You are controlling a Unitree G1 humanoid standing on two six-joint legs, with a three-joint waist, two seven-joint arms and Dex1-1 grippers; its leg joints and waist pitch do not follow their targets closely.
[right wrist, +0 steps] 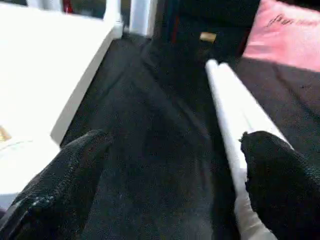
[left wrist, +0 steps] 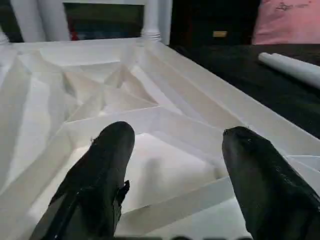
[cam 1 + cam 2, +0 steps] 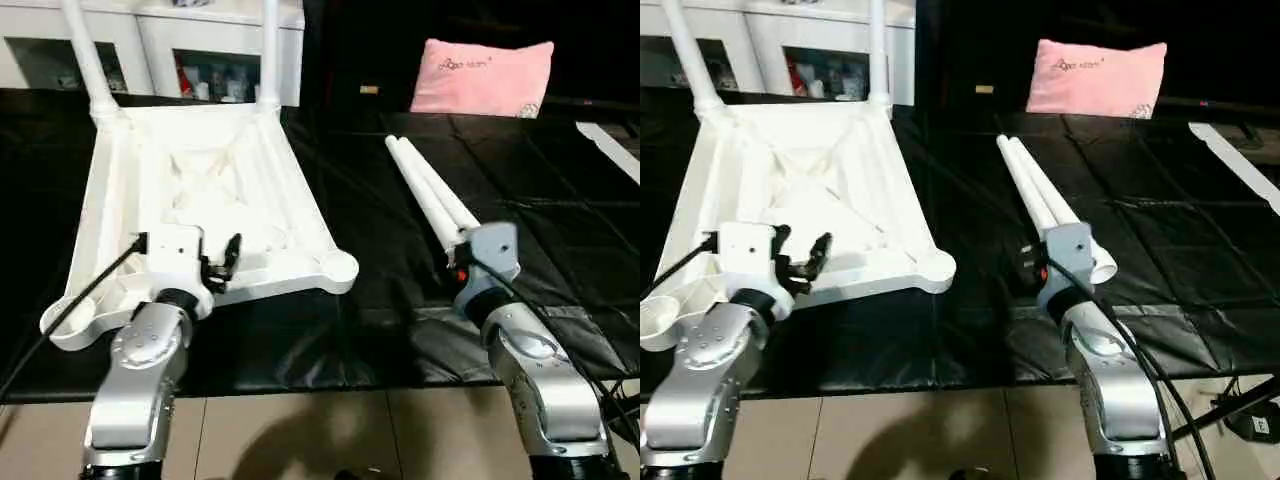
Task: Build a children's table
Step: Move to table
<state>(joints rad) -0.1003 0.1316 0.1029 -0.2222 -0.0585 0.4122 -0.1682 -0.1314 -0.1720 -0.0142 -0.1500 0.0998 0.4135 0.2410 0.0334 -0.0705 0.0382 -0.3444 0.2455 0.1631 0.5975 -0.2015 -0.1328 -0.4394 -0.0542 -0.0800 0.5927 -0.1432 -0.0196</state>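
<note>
Closest to me are my own two silver forearms, so starting on the left: my left gripper hangs over the near edge of the tabletop, which lies upside down on the black mat with its ribbed underside facing up. The fingers are spread fairly wide with nothing between them, just bare ribs under them.

Two legs are already standing in the far corner sockets of the tabletop, in front of the white cabinet. The two near sockets look unfilled; the right one is plainly a bare round cup.

Right of the tabletop, well apart from it, the two spare legs lie side by side on the mat, touching. My right gripper is at their near ends, fingers about as wide as they go, nothing gripped, one finger just beside the closer tube. A pink pillow sits beyond them.

So I'd say it's half done and I'm on leg three. Next move, I reckon: close the right fingers around one tube only, lift it clear of its neighbour, stand it up and press it into that near right socket.
</note>
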